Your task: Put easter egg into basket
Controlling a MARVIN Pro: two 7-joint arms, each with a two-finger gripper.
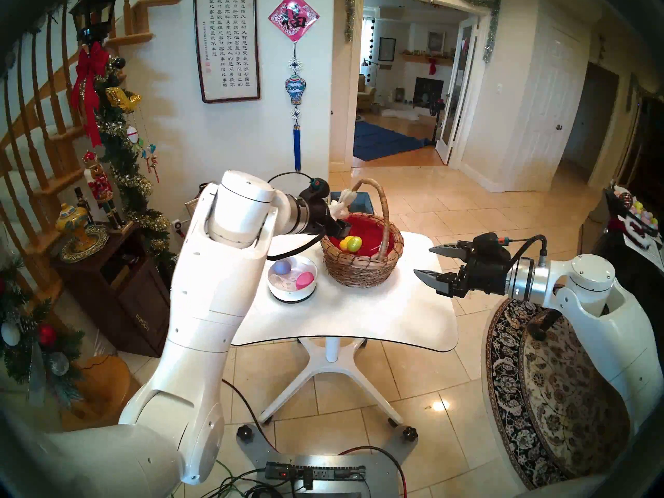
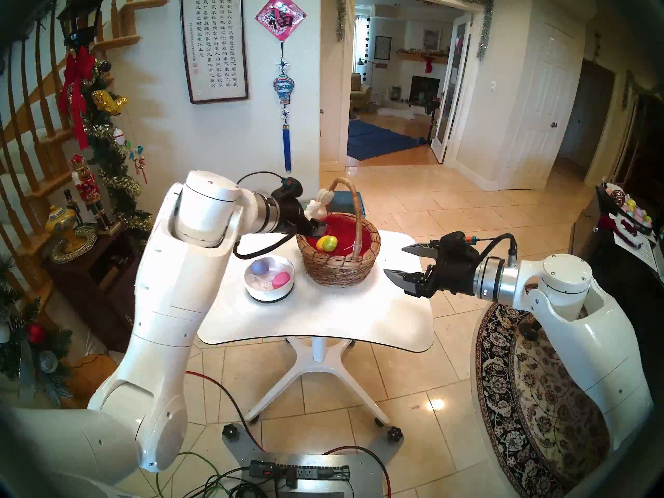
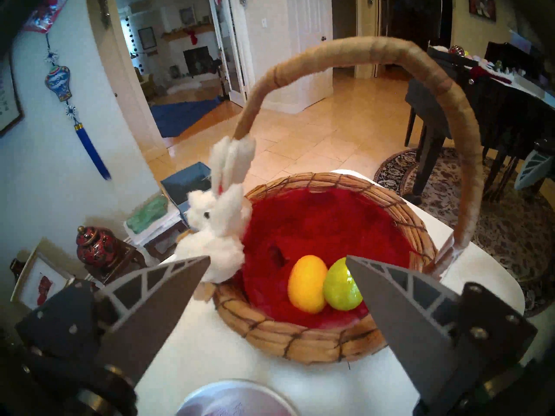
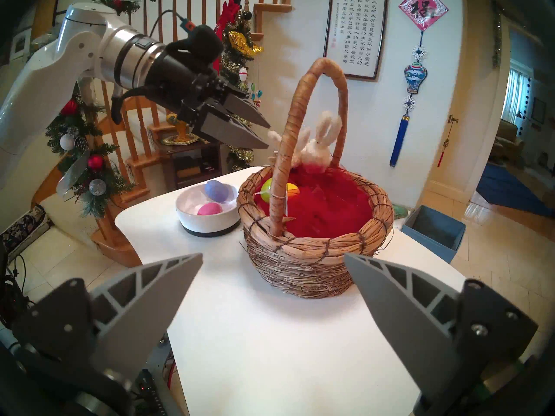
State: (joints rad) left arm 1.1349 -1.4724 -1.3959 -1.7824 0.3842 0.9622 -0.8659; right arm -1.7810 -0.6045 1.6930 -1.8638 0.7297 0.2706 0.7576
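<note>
The wicker basket [image 1: 361,267] [image 3: 300,343] [image 4: 315,265] with red lining, a tall handle and a white plush bunny [image 3: 216,226] stands on the white table. An orange egg [image 3: 307,283] and a green egg [image 3: 341,286] lie side by side inside it. My left gripper [image 1: 343,229] [image 3: 277,257] [image 4: 268,135] hovers over the basket's left rim beside the bunny, open and empty. To the basket's right, my right gripper [image 1: 422,261] [image 4: 273,254] stands open and empty above the table, clear of the basket.
A white bowl [image 1: 293,292] left of the basket holds a purple egg [image 1: 282,268] and a pink egg [image 1: 304,280]. A blue bin [image 4: 432,229] sits behind the table [image 1: 359,317]. A dark cabinet [image 1: 118,285] and decorated garland stand left.
</note>
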